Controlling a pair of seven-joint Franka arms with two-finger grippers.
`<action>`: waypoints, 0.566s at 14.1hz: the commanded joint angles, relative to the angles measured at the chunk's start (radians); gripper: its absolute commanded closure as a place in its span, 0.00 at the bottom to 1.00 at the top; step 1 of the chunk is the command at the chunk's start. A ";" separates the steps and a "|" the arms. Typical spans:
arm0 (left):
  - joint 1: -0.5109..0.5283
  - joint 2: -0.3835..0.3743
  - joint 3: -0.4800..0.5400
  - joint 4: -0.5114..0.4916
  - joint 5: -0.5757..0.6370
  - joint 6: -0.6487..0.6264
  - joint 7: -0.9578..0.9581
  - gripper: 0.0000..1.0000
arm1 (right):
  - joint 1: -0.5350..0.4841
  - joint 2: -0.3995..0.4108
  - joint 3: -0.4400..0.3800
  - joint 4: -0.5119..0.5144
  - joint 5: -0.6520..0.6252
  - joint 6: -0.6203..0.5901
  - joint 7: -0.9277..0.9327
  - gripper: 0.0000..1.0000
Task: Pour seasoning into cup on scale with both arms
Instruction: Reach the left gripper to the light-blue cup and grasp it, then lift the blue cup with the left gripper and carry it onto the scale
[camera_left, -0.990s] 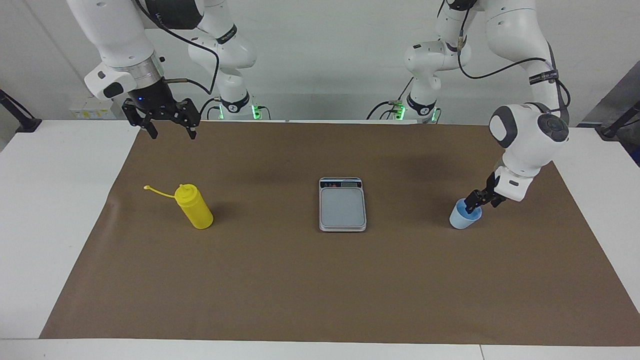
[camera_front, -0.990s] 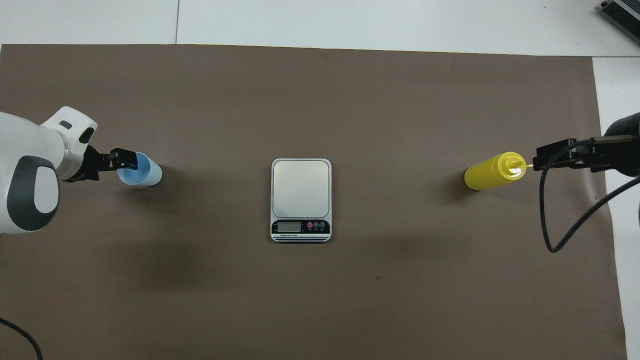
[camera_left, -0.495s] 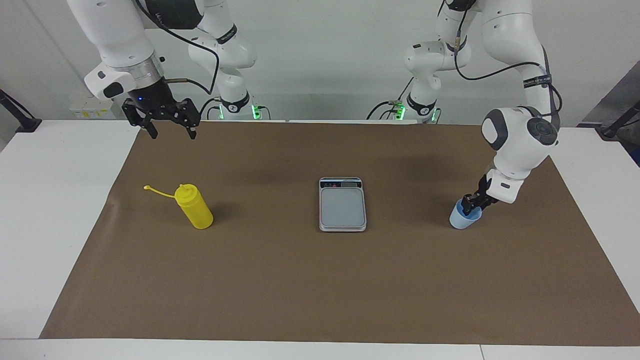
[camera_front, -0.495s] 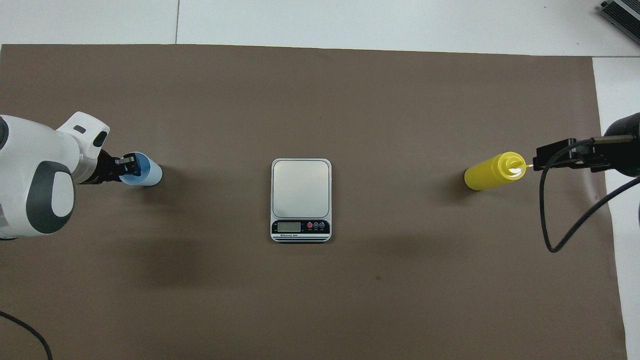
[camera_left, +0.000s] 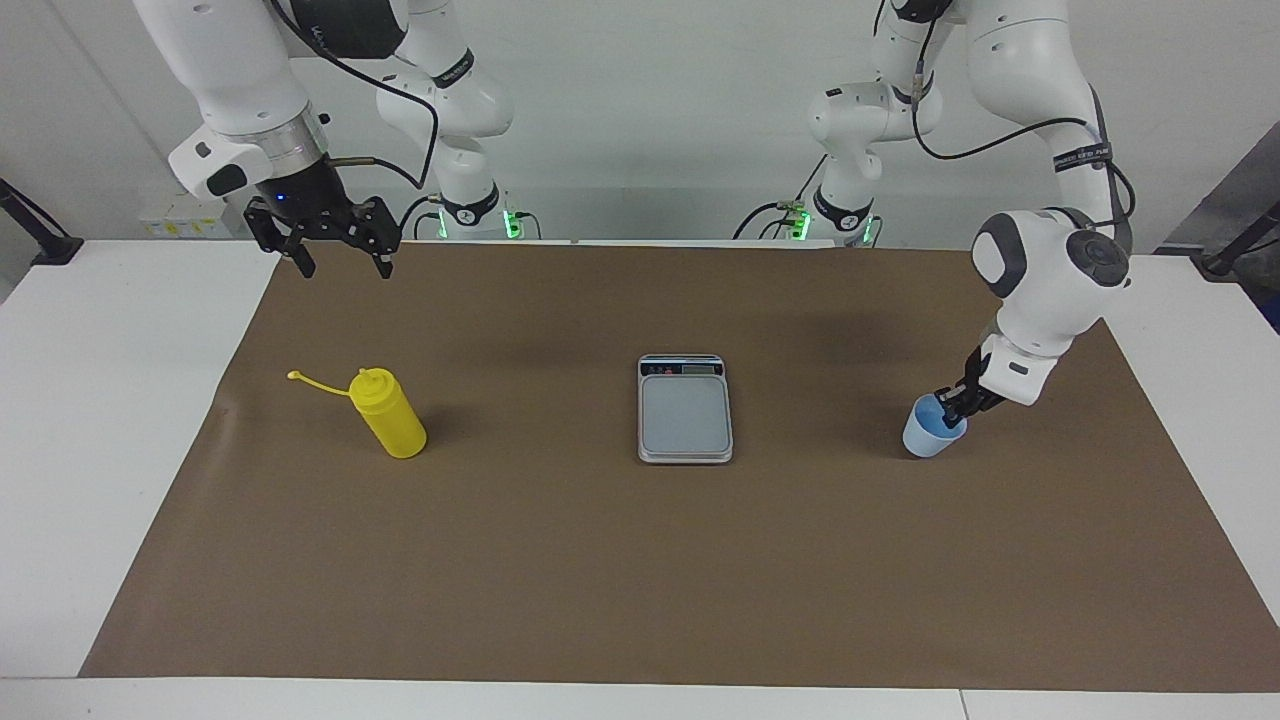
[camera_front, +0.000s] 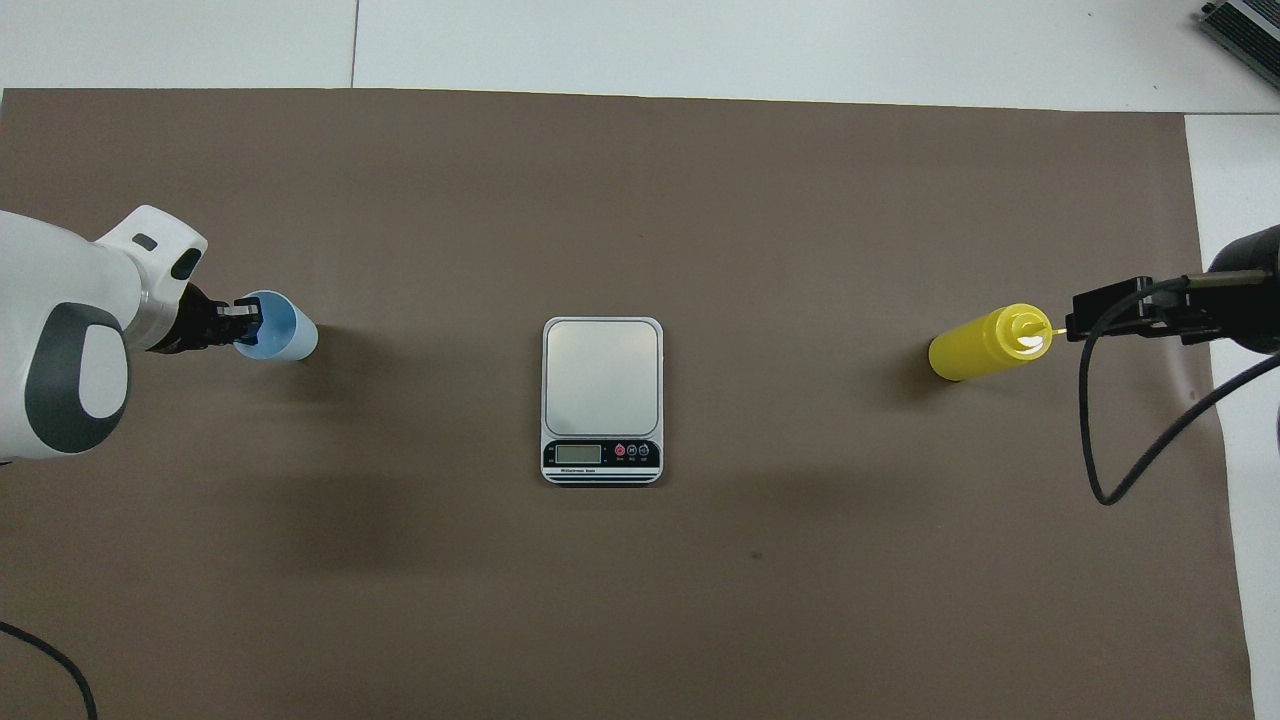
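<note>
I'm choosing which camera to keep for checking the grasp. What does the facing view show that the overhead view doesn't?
Only the facing view shows most of both arms, their bases, and the right gripper open in the air, well above the table.

Only the overhead view shows the scale's display and buttons face-on and looks down into the cup's blue inside.

Both show the left gripper shut on the cup's rim, and scale, seasoning and cup on the brown mat.
</note>
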 joint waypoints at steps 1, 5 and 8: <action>-0.014 0.006 0.002 0.118 0.000 -0.108 0.015 1.00 | -0.013 -0.026 0.006 -0.032 0.012 0.014 0.009 0.00; -0.083 -0.008 -0.004 0.212 0.000 -0.188 -0.034 1.00 | -0.013 -0.026 0.006 -0.032 0.012 0.014 0.010 0.00; -0.156 -0.030 -0.004 0.233 0.001 -0.219 -0.090 1.00 | -0.013 -0.026 0.006 -0.032 0.012 0.014 0.010 0.00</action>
